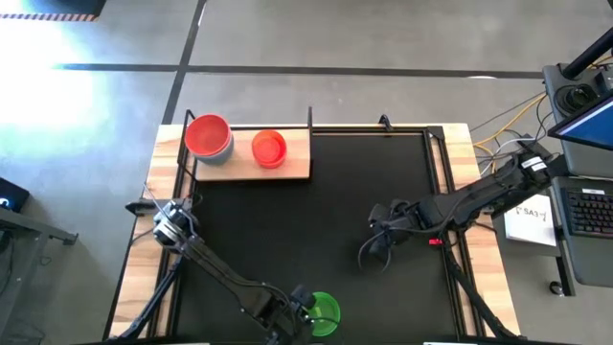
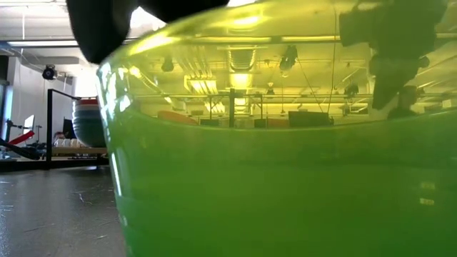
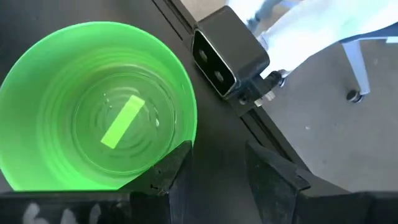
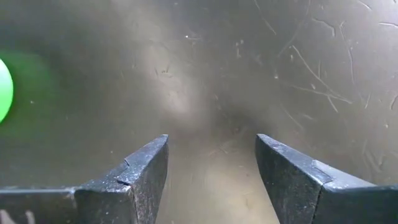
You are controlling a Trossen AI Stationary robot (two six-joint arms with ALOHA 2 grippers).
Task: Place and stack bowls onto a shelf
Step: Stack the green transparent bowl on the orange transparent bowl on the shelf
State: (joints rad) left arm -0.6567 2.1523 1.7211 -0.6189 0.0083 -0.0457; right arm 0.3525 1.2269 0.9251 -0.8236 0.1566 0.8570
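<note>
One green bowl point(image 1: 324, 312) stood upright, mouth up, at the tabletop's point(image 1: 316, 201) near edge, with the left end effector point(image 3: 214, 171) spread across its rim. The right end effector point(image 1: 379, 251) hung released over mid-tabletop. Three bowls sat on the shelf point(image 1: 297, 165): a red one point(image 1: 206, 134) nested in a blue-grey one point(image 1: 222, 150), plus a smaller red one point(image 1: 269, 148).

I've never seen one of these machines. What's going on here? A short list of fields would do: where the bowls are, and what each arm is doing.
Shelf: far left of table
On shelf: red bowl stacked in a blue-grey bowl; small red bowl beside it
Green bowl: on the table, near edge
Left pincer: open at the green bowl's rim, one finger at the wall
Right pincer: open, above bare table, holding nothing
</note>
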